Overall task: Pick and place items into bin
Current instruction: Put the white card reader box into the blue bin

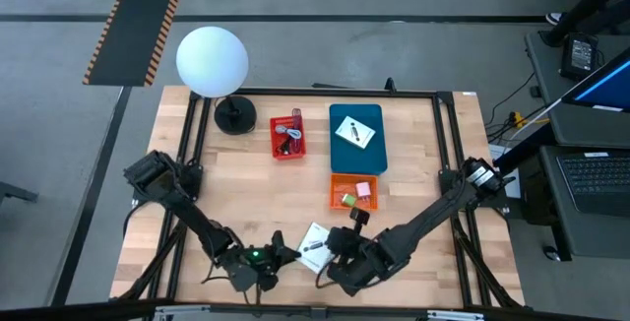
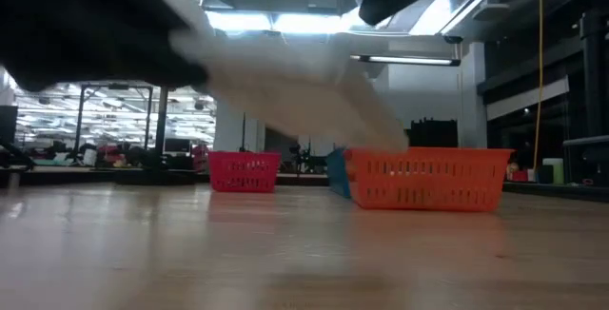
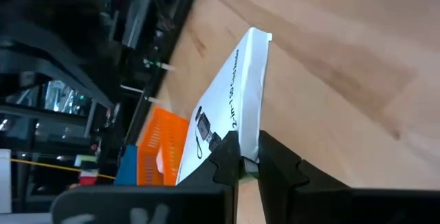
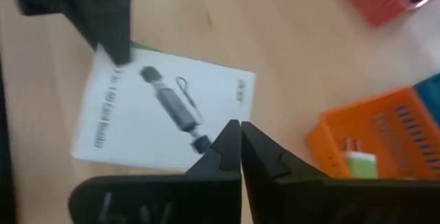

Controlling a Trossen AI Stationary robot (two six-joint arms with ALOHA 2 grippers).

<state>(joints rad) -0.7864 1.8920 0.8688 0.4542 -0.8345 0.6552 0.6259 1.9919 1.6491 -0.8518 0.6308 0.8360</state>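
Left gripper: the left gripper [image 3: 249, 161] sits near the table's [image 1: 246, 193] front edge, left of centre. Its fingers are clamped on the edge of a white card [image 3: 230, 110], which tilts up off the wood.
Right gripper: the right gripper [image 4: 240, 133] is near the front edge, just right of the left one, hanging over the same card [image 4: 161, 110]. Its fingers are pressed together with nothing between them.
White card, front: printed with a black stick-shaped item and a line of text. In the high view [image 1: 315, 245] it lies between the two grippers at the front edge, centre.
Orange basket: the orange basket [image 1: 335, 191] stands right of the table's centre, behind the grippers. It holds a pink square [image 1: 363, 190] and a green cube [image 1: 347, 200], side by side.
Blue bin: the blue bin [image 1: 379, 149] stands just behind the orange basket, toward the back edge. A second white card [image 1: 354, 132] with a dark mark lies in it.
Red basket: the red basket [image 1: 275, 142] stands left of the blue bin, apart from it. It holds tangled cables [image 1: 290, 136]; I cannot tell them apart.
Lamp: the white globe lamp [image 1: 212, 60] on a black base stands at the back left corner.
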